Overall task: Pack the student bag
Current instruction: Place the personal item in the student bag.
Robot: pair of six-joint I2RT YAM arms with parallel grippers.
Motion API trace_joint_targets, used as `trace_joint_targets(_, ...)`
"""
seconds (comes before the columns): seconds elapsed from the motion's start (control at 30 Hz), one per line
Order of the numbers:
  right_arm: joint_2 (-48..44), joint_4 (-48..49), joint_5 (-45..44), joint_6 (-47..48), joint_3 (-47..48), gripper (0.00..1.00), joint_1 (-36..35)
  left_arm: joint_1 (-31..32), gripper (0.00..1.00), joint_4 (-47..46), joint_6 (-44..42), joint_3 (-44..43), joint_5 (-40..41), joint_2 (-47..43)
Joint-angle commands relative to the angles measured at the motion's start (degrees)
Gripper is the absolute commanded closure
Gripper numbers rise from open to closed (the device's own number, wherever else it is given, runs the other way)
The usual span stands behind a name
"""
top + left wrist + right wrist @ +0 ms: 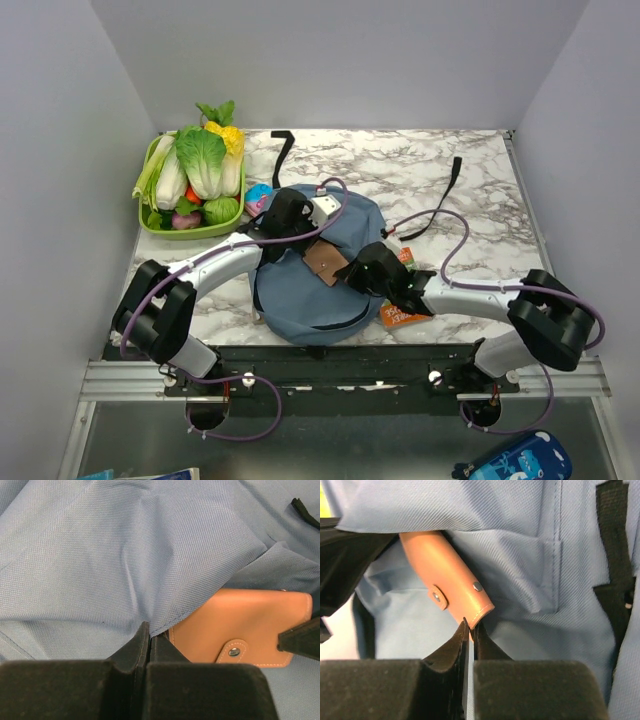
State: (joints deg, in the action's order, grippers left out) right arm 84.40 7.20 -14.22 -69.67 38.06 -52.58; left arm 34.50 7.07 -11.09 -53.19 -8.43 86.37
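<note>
The student bag (310, 305), dusty blue with black straps (438, 208), lies in the middle of the marble table. My left gripper (300, 238) is over its upper part, shut on a fold of the bag's fabric (100, 555) at the opening edge (149, 630). A tan leather snap case (322, 262) sticks out from under that edge (245, 627). My right gripper (347, 272) reaches in from the right, and in its wrist view its jaws (471, 628) are closed together at the case's stitched end (452, 587) over the bag (520, 530).
A green basket (150, 222) of toy vegetables stands at the back left. A small bright-blue pouch (258, 197) lies between it and the bag. An orange packet (400, 316) lies under my right arm. A second strap (285, 150) trails toward the back wall.
</note>
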Motion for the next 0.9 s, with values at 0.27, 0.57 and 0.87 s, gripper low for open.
trace_joint_targets(0.27,-8.2,7.8,-14.8,-12.7,-6.6,1.00,-1.0,0.0,1.00,6.0,-0.7,-6.2,-4.1,-0.3)
trace_joint_targets(0.57,-21.6,4.4,-23.7,-24.1,-15.5,0.99,-0.9,6.2,1.00,12.2,7.2,-9.8,-10.4,0.2)
trace_joint_targets(0.87,-13.7,6.3,-19.5,-23.9,-7.1,1.00,-0.9,8.1,1.00,13.8,7.1,-9.0,-13.1,0.0)
